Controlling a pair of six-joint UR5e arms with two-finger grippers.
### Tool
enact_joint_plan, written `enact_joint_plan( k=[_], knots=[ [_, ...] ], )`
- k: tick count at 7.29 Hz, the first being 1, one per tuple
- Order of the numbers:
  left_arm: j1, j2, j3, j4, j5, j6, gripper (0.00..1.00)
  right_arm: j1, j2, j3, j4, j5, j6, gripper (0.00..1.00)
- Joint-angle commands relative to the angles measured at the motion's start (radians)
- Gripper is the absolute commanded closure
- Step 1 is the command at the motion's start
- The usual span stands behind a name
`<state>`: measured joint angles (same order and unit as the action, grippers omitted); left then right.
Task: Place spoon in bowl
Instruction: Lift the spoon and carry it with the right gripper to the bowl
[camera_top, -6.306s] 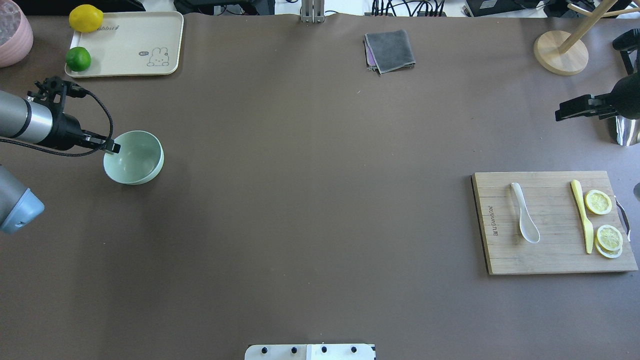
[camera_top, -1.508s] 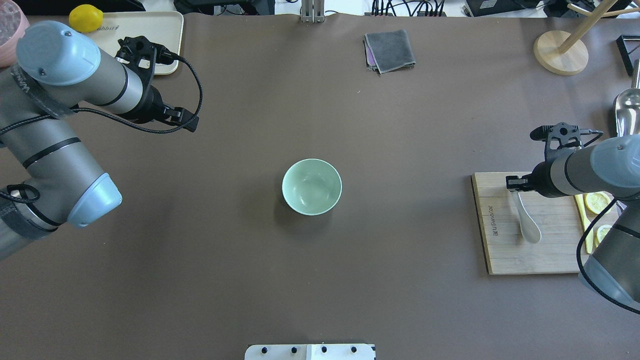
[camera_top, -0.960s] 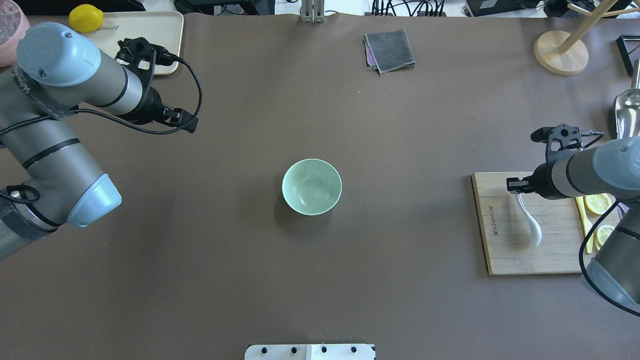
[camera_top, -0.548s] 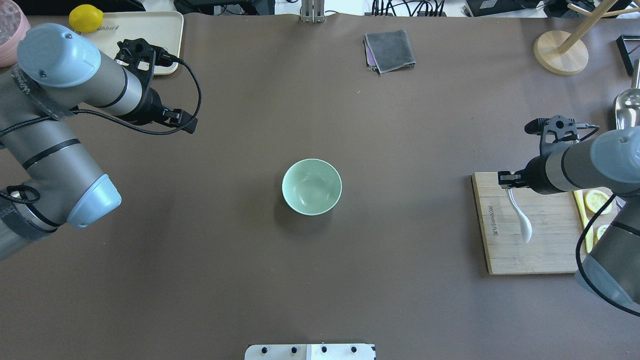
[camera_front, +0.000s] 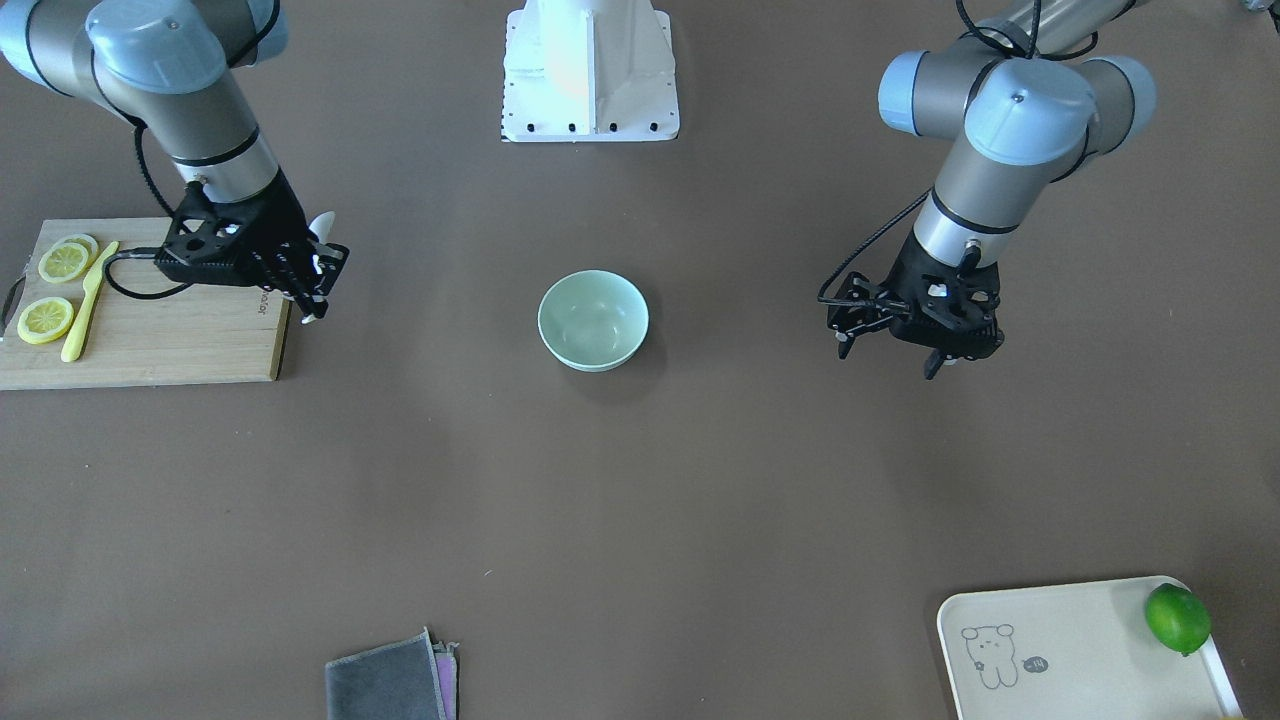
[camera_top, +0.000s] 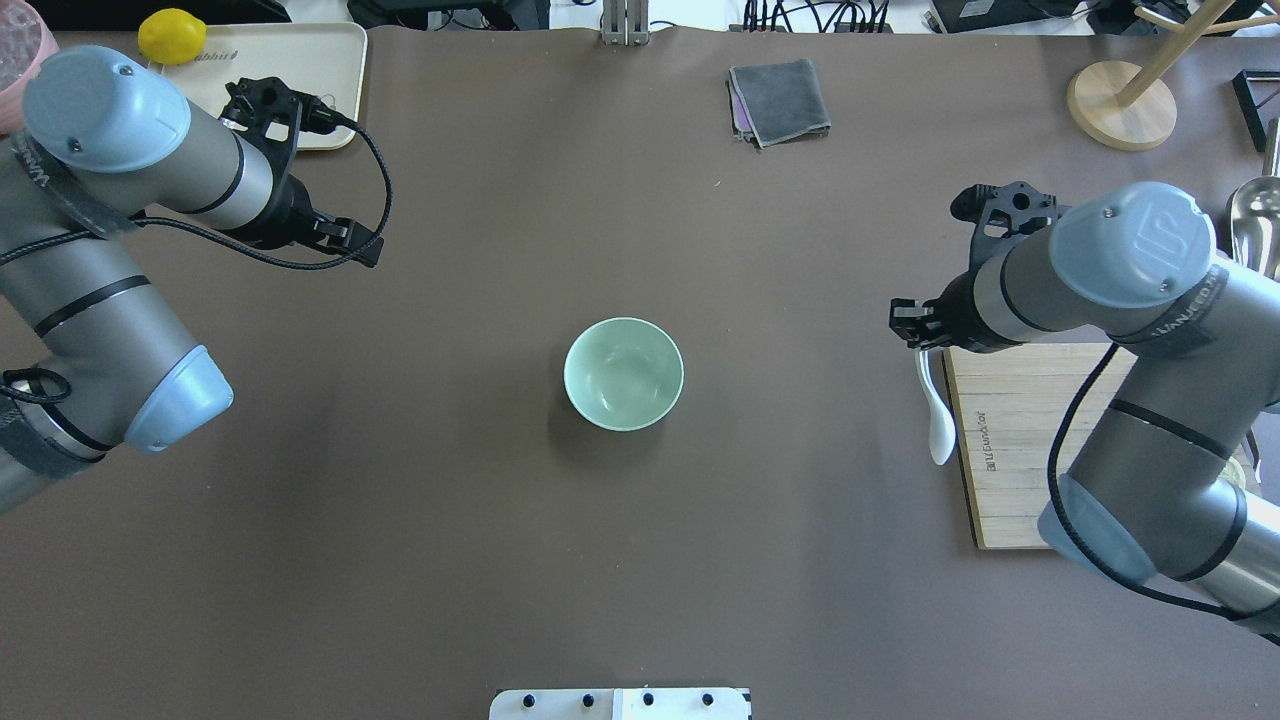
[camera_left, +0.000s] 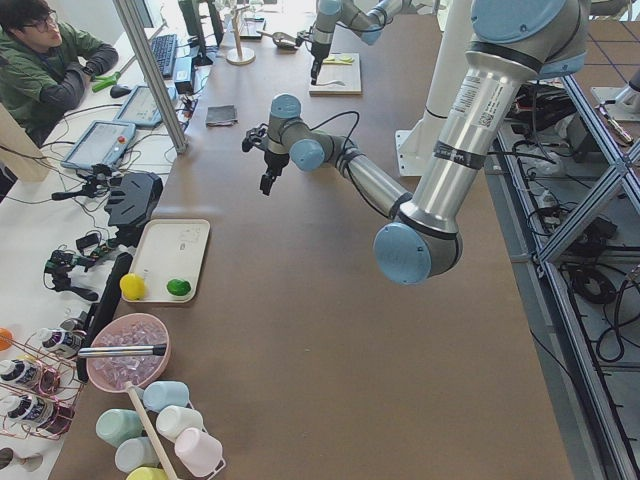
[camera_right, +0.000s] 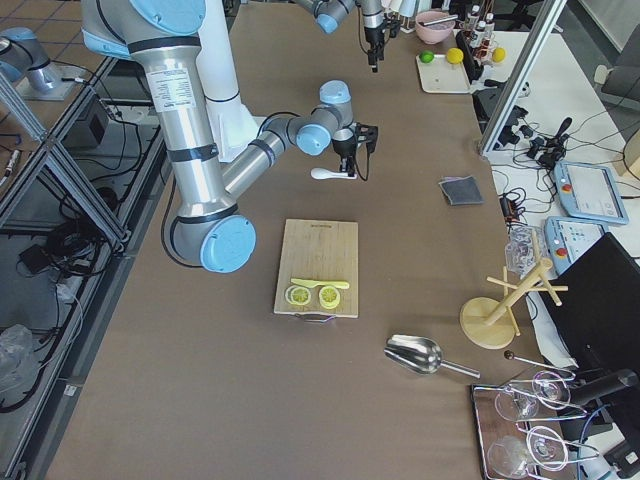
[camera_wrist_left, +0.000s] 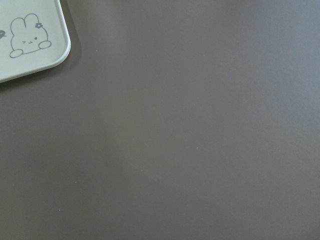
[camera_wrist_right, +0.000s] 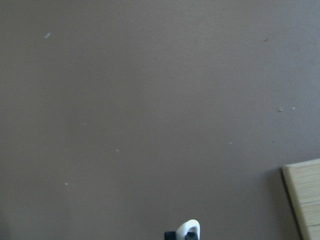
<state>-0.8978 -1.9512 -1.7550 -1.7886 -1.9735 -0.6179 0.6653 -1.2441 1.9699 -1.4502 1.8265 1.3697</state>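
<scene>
Cream plastic tray (camera_top: 330, 60) with a rabbit drawing lies far to the left of, and beyond, the round pale mint-green bowl (camera_top: 623, 373), a yellow lemon (camera_top: 171, 36) on its corner. Nearer the bowl on that side, yet well apart from it, the left gripper (camera_top: 365, 250) hangs over the brown table (camera_top: 620, 560) holding nothing; its jaws stand wide open. The bowl sits upright at the table's middle. Beyond it, a little right, lies a folded grey cloth (camera_top: 779, 101). Well right of the bowl, the right gripper (camera_top: 912, 335) is clamped on the handle end of the small glossy white soup spoon (camera_top: 938, 425), scoop pointing toward the robot's side. The spoon is between the bowl and the pale wooden cutting board (camera_top: 1000, 480), just beside the board's bowl-side edge.
</scene>
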Motion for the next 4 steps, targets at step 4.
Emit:
enact_joint_plan(
  k=[4],
  knots=[
    [-0.148,0.055,0.081,-0.003,-0.097,0.201,0.02,-0.228,0.318,-0.160,0.004,-0.463,0.547,1.00]
  ],
)
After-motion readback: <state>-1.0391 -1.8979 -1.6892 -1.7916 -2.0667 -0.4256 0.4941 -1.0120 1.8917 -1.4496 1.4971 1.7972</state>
